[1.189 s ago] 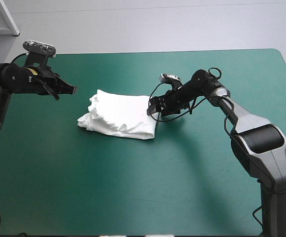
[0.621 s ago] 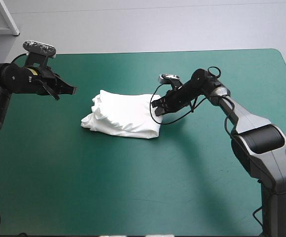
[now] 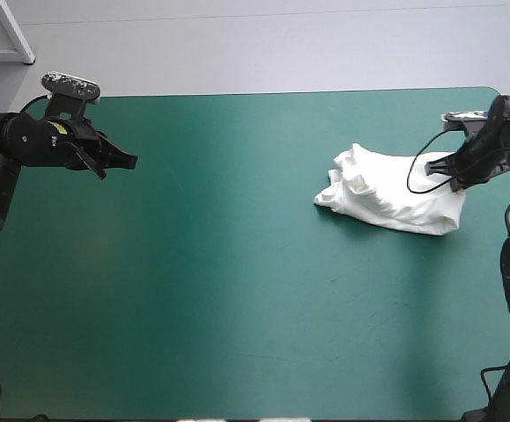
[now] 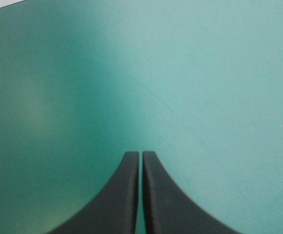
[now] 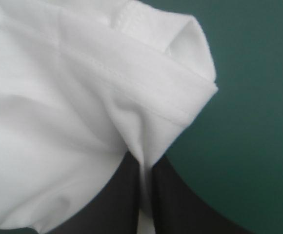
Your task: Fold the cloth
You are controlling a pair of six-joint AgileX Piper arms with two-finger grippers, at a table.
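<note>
Near the tabletop's (image 3: 237, 352) right edge, in its far half, lies the T-shirt (image 3: 378, 195): white, a crumpled bundle resting on the teal-green cover (image 3: 193, 264), w/ a rumpled, ruffled end toward the tabletop's middle & a smoother end toward the right edge. The right gripper (image 3: 438, 167) is at that smoother end, on the bundle's far side. The right arm comes in from the right edge, forearm reaching inward & tipped down, wrist low over the cloth. In the right wrist view the right gripper (image 5: 142, 168) has its fingers (image 5: 122, 200) all but closed, w/ a pinch of white fabric drawn into the slit btwn them, so it is gripping the T-shirt (image 5: 58, 122). A stitched hem & a folded corner of the fabric sit just ahead of the tips, w/ cover beyond.

The left gripper (image 3: 125, 161) is well apart from the T-shirt, near the tabletop's left edge, far half, held over the cover. The left arm reaches in roughly level from the left edge, gripper pointing toward the tabletop's middle & tilted slightly down. In the left wrist view the left gripper (image 4: 141, 156) is closed, both fingers meeting in one pointed arch w/ only a hairline seam btwn them; bare cover lies ahead of it.
</note>
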